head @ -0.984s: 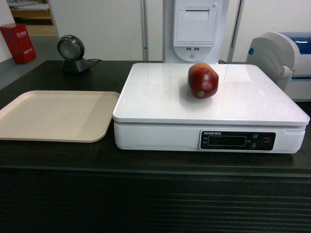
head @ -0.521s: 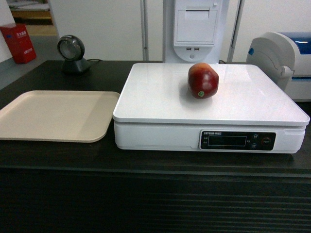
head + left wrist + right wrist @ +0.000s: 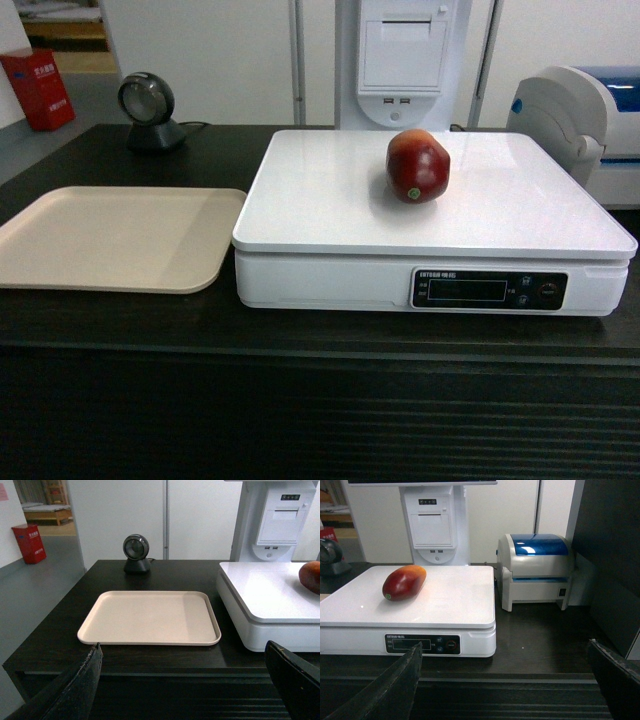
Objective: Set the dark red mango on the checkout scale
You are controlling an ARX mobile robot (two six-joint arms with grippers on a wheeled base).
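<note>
Even, bright overhead light — soft glare on the scale (image 3: 330, 200) top and blue printer lid (image 3: 540, 545). Faint shadow left of the dark red mango (image 3: 418, 166). Head view slightly soft; near gripper fingers (image 3: 75, 690) blurred — checkout (image 3: 300, 420) front dim.

You see only a sliver of the dark red mango (image 3: 311, 577) at the left wrist view's right edge; the scale (image 3: 430, 190) display text (image 3: 436, 274) stays unreadably small.

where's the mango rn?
The dark red mango lies on the white scale, toward its back, right of the beige tray in the head view; neither claw touches it.
</note>
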